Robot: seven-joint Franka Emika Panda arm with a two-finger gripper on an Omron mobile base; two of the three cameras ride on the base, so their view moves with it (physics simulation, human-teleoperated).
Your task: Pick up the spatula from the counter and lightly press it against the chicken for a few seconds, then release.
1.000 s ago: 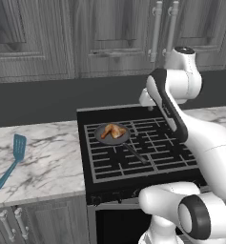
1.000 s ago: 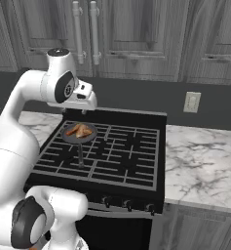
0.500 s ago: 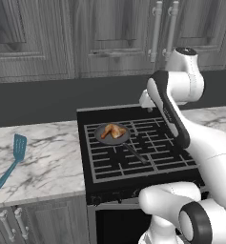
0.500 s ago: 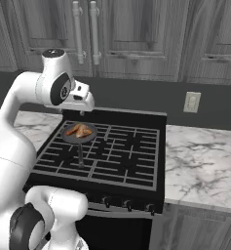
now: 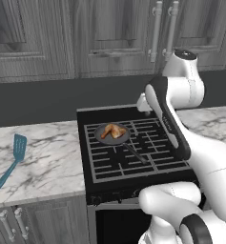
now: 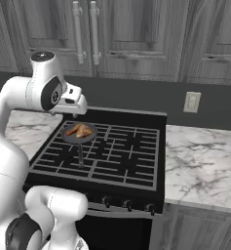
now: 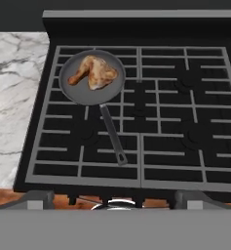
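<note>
A blue spatula [image 5: 12, 164] lies on the marble counter [image 5: 52, 162] left of the stove, head toward the wall. The browned chicken [image 5: 114, 130] sits in a dark frying pan [image 5: 106, 137] on the stove's back left burner, handle pointing toward the front. From the hand view the chicken [image 7: 96, 72] and pan [image 7: 78, 88] lie below and to the upper left. My gripper [image 7: 116, 200] hangs high over the stove's front part, open, its fingertips [image 7: 36, 199] wide apart with nothing between them. The gripper [image 6: 74, 110] is far from the spatula.
The black stove grate [image 6: 117, 156] spans the middle. Marble counter [image 6: 200, 156] continues to the right, with a wall outlet [image 6: 191, 102] above it. Dark cabinets [image 5: 109, 33] hang over the back wall. My own arm [image 5: 181, 143] crosses the stove's right side.
The arm's upper joint has drifted slightly left in the right base view. Pan, chicken and spatula have not moved.
</note>
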